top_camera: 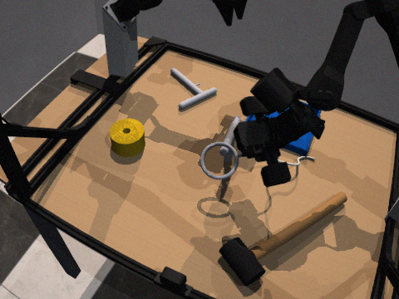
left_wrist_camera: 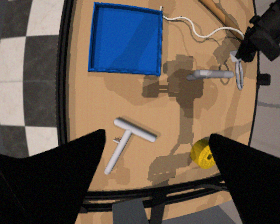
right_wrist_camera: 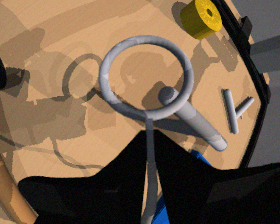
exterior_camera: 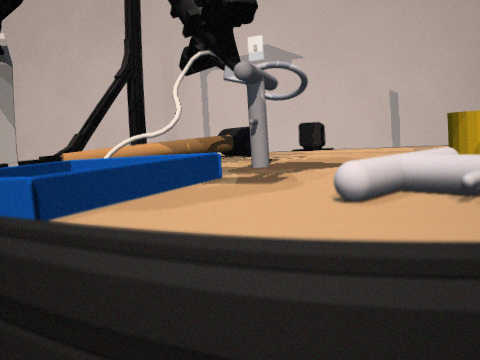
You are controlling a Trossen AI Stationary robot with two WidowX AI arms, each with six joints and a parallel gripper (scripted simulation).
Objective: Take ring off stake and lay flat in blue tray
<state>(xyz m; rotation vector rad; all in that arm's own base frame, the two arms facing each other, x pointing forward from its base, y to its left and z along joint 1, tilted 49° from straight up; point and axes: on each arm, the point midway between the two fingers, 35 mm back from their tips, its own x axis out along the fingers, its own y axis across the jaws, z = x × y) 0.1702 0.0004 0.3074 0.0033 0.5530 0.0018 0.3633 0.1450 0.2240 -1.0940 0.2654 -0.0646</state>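
The grey ring (top_camera: 202, 160) (exterior_camera: 306, 81) (left_wrist_camera: 241, 82) (right_wrist_camera: 102, 77) is in the air, its plane across the end of the stake's bar (top_camera: 230, 134) (exterior_camera: 257, 126) (left_wrist_camera: 212, 74) (right_wrist_camera: 197, 122). In the left wrist view it looks just past the bar's free end, no longer around it. My right gripper (exterior_camera: 234, 67) (left_wrist_camera: 236, 57) (right_wrist_camera: 149, 135) is shut on the ring's thin tab. The blue tray (top_camera: 297, 148) (exterior_camera: 125, 181) (left_wrist_camera: 115, 30) lies flat on the table, open side up and empty. My left gripper (top_camera: 233, 20) (left_wrist_camera: 159, 137) is open and empty, high above the table.
A white cord (top_camera: 298, 161) (exterior_camera: 177, 101) (left_wrist_camera: 200, 35) runs from the tray's side up to the right gripper. A grey T-shaped piece (top_camera: 197, 98) (exterior_camera: 380, 176) (left_wrist_camera: 135, 131), a yellow cylinder (top_camera: 127, 144) (left_wrist_camera: 202, 154) and a mallet (top_camera: 303, 218) lie around the stake.
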